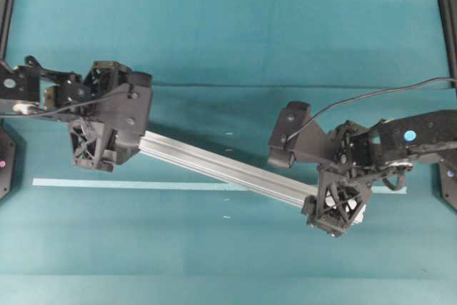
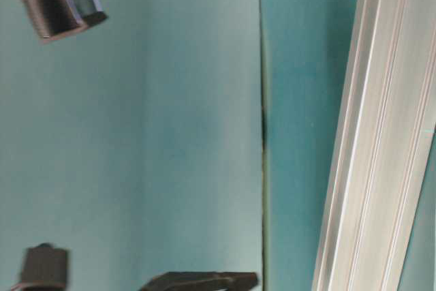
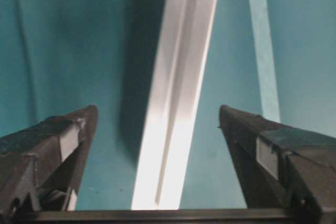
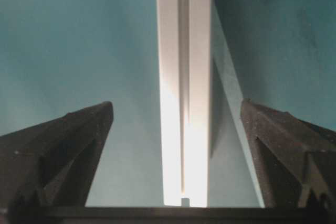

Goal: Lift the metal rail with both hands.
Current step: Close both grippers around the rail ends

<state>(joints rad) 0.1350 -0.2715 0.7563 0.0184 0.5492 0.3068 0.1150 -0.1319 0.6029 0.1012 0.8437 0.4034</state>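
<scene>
On the teal tabletop (image 1: 235, 48) the metal rail (image 1: 228, 168) lies diagonally, each end between a released pincer, left (image 3: 157, 124) and right (image 4: 176, 124); clench both squarely, then raise evenly together.

Both arms showing matte black. Left gripper (image 1: 96, 149) and right gripper (image 1: 335, 208) wearing open lattice-pattern bodies, wedge fingers (image 3: 58, 145) tapering to points, pale grey pad patches showing inside. Thin black cable (image 1: 371, 95) looping over right arm; blue dot marking (image 1: 409, 135) sitting on its link. Small screws dotting housings.
</scene>
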